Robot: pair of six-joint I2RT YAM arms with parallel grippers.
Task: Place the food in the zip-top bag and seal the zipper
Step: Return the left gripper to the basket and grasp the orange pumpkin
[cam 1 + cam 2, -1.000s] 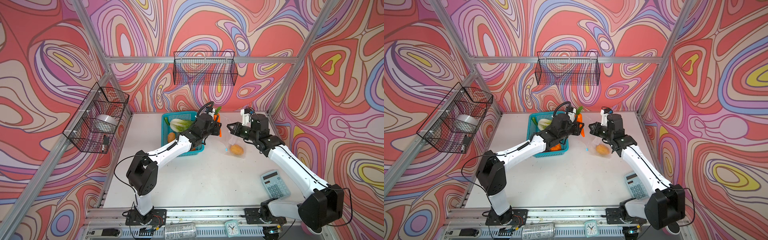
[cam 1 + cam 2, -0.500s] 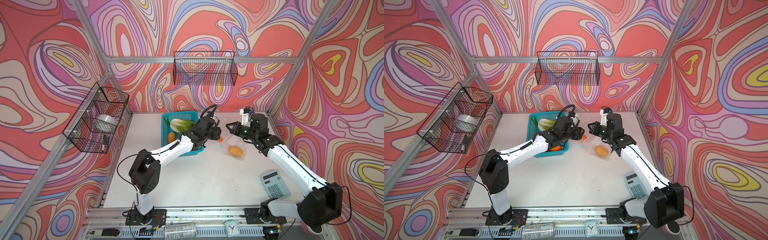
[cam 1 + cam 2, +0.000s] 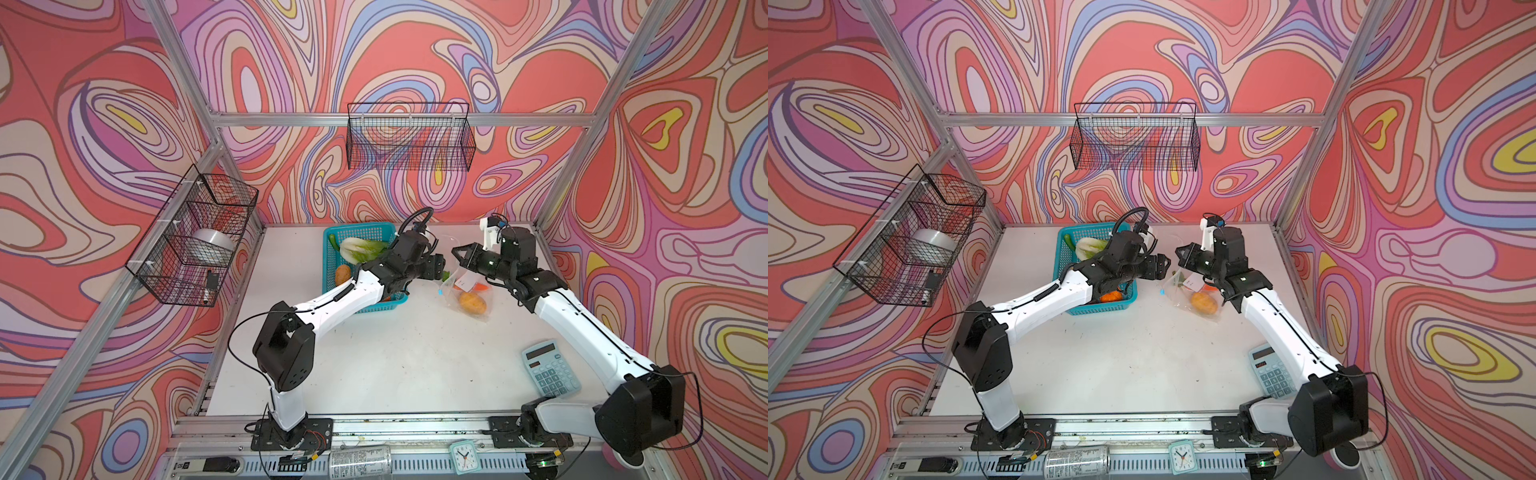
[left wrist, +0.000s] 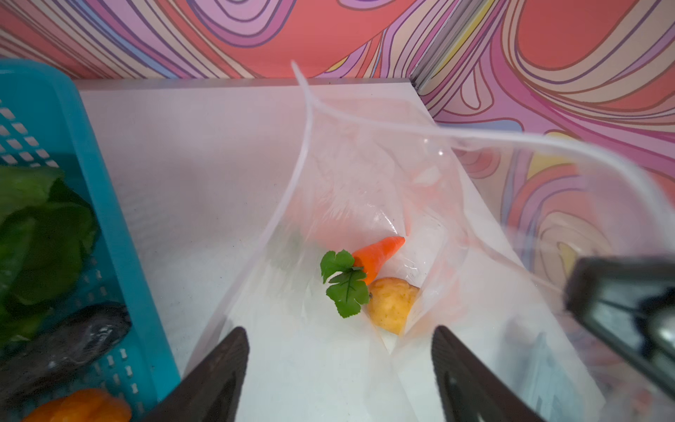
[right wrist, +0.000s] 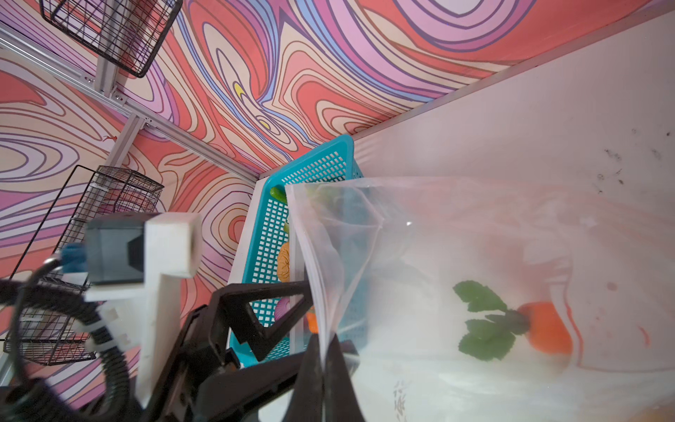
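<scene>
- Loading step: the carrot [image 4: 378, 255] and one potato [image 4: 391, 305] lie inside the zip-top bag [image 4: 347, 175], just beside the teal basket [image 4: 87, 128].
- The left gripper [image 4: 338, 336] is spread and empty at the bag mouth; the right gripper [image 5: 321, 350] pinches the mouth edge.
- Next, probably: fetch another item [image 3: 359, 249] from the basket; the zipper [image 4: 307, 120] seems open.

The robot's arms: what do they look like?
The left arm and right arm match: white shells between chunky black joints, ending in black wedge-shaped jaws. Thin black cables trail from each, a ribbed black hose arches over the left wrist, and a white camera bracket tops each wrist.
</scene>
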